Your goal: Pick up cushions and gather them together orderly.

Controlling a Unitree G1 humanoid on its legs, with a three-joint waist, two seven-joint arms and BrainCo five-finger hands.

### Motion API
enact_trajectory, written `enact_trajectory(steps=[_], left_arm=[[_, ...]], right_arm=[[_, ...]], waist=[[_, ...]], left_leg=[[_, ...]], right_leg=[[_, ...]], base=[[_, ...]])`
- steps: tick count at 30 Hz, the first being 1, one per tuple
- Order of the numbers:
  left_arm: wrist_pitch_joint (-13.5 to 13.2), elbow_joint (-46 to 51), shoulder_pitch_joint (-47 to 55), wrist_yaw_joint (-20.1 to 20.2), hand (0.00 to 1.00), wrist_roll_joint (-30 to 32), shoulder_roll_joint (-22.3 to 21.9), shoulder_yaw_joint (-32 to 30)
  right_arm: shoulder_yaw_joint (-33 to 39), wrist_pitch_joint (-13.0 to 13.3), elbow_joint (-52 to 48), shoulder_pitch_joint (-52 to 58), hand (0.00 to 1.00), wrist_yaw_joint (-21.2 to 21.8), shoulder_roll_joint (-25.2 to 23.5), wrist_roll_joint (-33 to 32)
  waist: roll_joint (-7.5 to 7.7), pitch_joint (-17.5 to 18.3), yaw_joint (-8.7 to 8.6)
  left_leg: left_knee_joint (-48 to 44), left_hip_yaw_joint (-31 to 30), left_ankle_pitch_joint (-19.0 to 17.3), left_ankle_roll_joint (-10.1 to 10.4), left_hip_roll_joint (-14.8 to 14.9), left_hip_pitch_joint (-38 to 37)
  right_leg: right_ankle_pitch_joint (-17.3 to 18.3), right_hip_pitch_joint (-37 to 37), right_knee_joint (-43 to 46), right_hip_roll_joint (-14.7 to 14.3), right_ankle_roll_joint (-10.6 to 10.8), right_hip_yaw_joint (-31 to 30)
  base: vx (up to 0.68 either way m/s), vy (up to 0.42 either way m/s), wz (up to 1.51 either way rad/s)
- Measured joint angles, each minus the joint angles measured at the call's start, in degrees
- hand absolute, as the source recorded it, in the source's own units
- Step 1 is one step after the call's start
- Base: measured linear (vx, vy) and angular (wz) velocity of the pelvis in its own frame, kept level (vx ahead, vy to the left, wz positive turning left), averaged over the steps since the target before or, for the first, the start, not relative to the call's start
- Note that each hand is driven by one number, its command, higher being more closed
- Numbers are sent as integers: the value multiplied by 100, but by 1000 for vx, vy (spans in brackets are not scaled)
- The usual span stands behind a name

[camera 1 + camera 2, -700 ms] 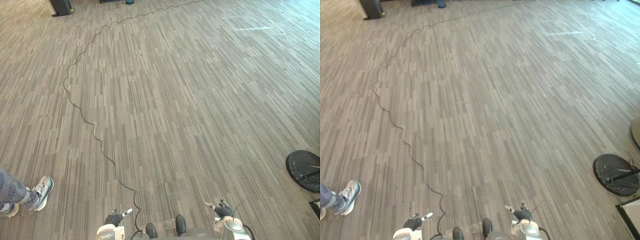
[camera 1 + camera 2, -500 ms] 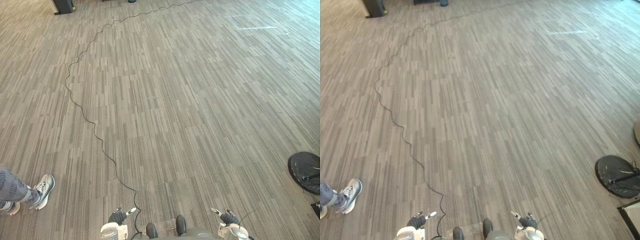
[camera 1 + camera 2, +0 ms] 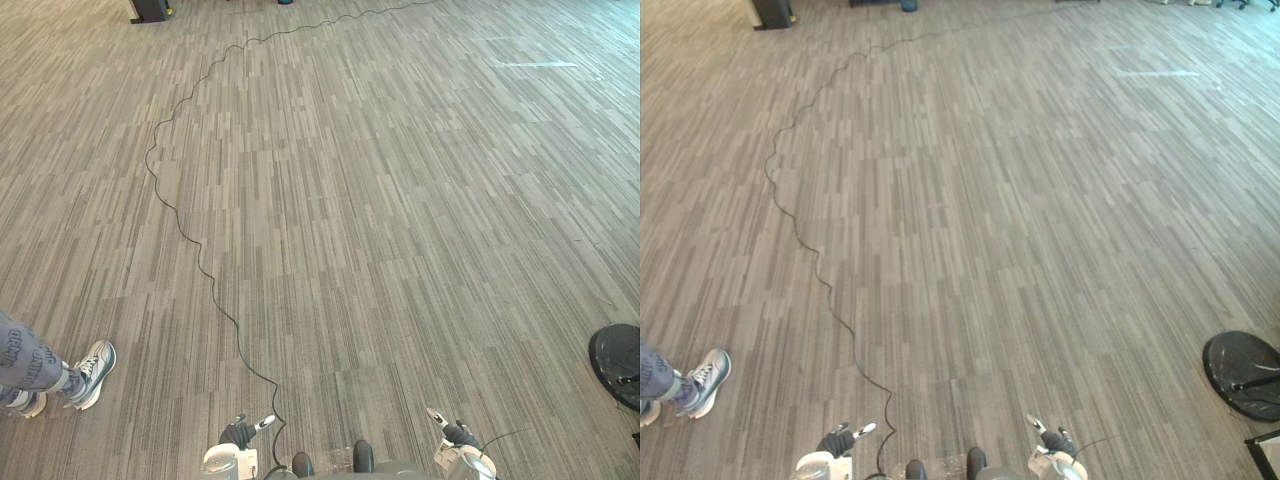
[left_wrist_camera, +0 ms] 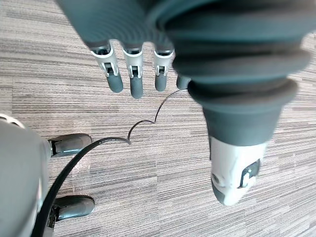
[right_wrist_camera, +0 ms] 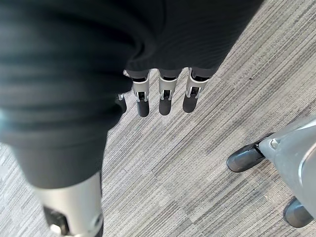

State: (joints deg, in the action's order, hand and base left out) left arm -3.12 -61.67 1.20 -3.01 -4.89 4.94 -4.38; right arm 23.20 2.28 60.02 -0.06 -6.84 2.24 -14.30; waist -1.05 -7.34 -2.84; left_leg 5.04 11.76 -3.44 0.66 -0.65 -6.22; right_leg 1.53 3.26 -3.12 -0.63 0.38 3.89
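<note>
Left robot hand (image 3: 238, 433) and right robot hand (image 3: 457, 436) hang low, released, empty. Where the cushions lie I cannot tell. Search step, I judge: I'd turn slowly, avoiding the person's shoe (image 3: 92, 360) near left and the black disc (image 3: 618, 362) near right.

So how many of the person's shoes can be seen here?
2. One grey sneaker stands on the floor at the robot's near left. The other sneaker is further left, partly cut off by the view's edge.
</note>
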Motion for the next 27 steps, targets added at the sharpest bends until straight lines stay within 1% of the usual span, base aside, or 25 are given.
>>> enact_trajectory(steps=[5,13,16,18,19,20,21,22,23,24,25,26,27], left_arm=[[-13,-103,19,-1,0,-101,-16,114],[-13,-124,71,-1,0,-142,-21,107],[-13,-122,69,-1,0,-145,-19,87],[-12,-118,55,0,0,-150,-15,15],[-13,-81,42,0,0,-159,-11,-74],[-13,-43,13,1,0,-180,-7,-154],[-14,106,8,1,0,-195,-47,-326],[-19,193,-1,1,0,-195,-106,-420],[-28,332,7,-1,0,-205,-180,-591],[-34,445,14,-2,0,-219,-229,-652],[-42,541,12,-4,0,-252,-264,-649],[-53,628,17,-8,0,-319,-277,-645],[-83,678,21,-7,0,-336,-281,-642]], right_arm=[[23,2,3,35,0,-3,2,-151],[141,1,3,148,0,-10,3,-154],[143,1,4,124,0,-6,1,-155],[143,2,3,103,0,-2,-6,-155],[143,5,2,99,0,0,-27,-155],[142,10,-2,102,0,-1,-65,-155],[137,14,-28,137,0,-1,-130,-155],[132,18,-65,163,0,-1,-151,-155],[111,33,-107,193,0,-4,-178,-155],[20,34,-225,205,0,-11,-201,-155],[-47,37,-307,270,0,-20,-209,-155],[-132,37,-309,272,0,-47,-194,-156],[-225,40,-311,242,0,-50,-187,-156]], waist=[[10,31,-4],[17,61,-13],[16,57,-30],[33,33,-35],[71,21,-34],[153,-35,-33],[270,-116,-16],[269,-147,-8],[225,-187,9],[191,-287,18],[163,-313,28],[128,-309,38],[121,-304,80]], left_leg=[[-17,0,3,-2,5,5],[69,-26,2,1,10,26],[70,-16,-49,75,26,35],[-13,22,-129,155,41,56],[-317,44,-280,203,50,176],[-862,110,-468,263,48,364],[-2006,328,-729,319,129,759],[-2631,464,-856,328,241,985],[-3639,692,-916,345,490,1362],[-4629,955,-944,311,821,1747],[-5065,1188,-1075,221,1103,1959],[-5096,1440,-1200,198,1372,2151],[-4744,1537,-1205,197,1447,2350]], right_leg=[[3,16,-31,2,-5,25],[47,-18,-73,-13,-18,56],[238,-141,160,-20,-48,48],[475,-277,490,-13,-62,48],[644,-370,750,28,-78,47],[828,-406,1003,111,-98,65],[1023,-383,1270,227,-115,78],[1099,-332,1342,237,-134,88],[1211,-246,1421,228,-181,128],[1341,-104,1462,217,-259,172],[1480,-5,1528,198,-282,176],[1640,97,1589,221,-260,174],[1802,189,1583,300,-252,138]], base=[[-67,-30,0],[10,-16,1],[92,-10,-1],[131,-11,3],[142,-36,11],[141,-84,15],[130,-109,11],[125,-116,7],[136,-62,11],[137,-29,14],[212,12,12],[232,36,-1],[275,55,-5]])
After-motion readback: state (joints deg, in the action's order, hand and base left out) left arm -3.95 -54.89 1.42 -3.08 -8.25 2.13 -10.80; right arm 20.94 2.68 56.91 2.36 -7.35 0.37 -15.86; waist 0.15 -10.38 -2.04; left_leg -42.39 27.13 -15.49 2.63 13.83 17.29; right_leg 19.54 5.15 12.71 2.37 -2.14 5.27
